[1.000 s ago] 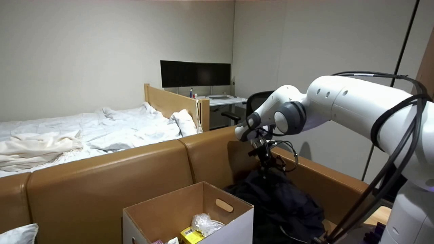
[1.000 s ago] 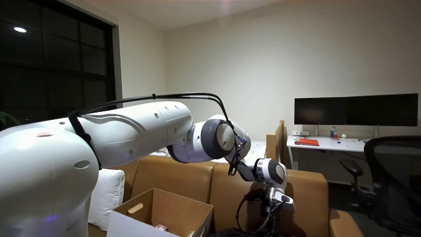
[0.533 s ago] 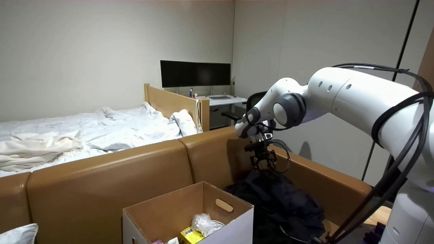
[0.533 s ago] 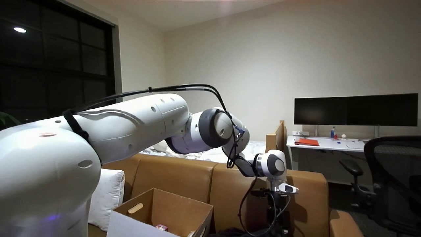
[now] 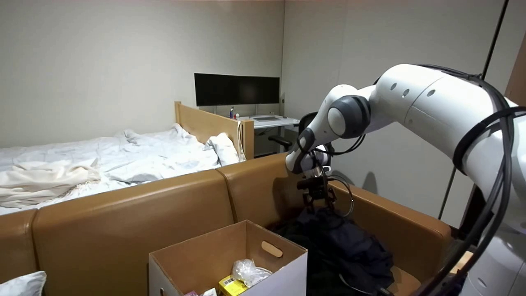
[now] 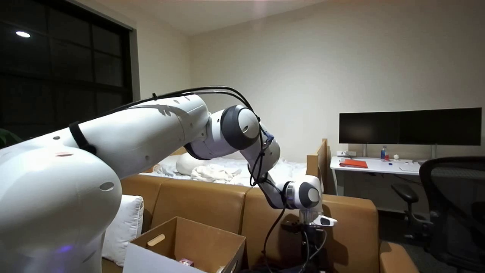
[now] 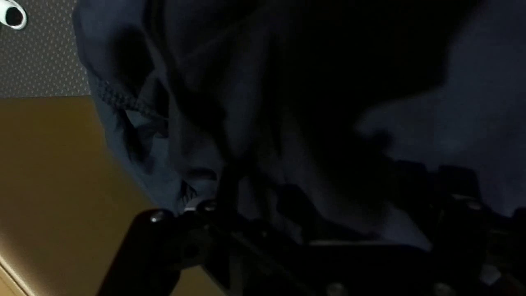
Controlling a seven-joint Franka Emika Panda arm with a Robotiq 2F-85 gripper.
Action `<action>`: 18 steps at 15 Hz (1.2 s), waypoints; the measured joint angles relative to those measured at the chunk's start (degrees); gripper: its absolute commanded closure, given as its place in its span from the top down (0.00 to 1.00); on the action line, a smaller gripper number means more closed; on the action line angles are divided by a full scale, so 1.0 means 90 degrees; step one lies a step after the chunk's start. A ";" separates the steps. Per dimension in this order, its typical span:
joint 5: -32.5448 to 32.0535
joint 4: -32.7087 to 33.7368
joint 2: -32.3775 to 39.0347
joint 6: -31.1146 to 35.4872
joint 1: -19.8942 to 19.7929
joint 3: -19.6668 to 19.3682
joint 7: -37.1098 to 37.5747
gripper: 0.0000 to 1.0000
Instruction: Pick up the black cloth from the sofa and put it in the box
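Claw [image 5: 319,206] wide open over far end of black cloth [image 5: 347,242], contact unclear; prob. best press dn, pinch thick fold, lift abv rim of box [image 5: 213,255].

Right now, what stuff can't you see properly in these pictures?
The black cloth: part cut off by the bottom edge in an exterior view.
The box: inside bottom hidden by its near wall in an exterior view.
Whether the jaws touch the cloth: lost in shadow in the wrist view.
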 measured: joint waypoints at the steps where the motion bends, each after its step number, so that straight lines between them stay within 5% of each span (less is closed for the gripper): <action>1: 0.0000 -0.0215 -0.0112 0.0059 0.0038 -0.0007 0.0000 1.00; 18: -0.0001 -0.1716 -0.0954 0.0380 0.0270 -0.0046 0.0000 1.00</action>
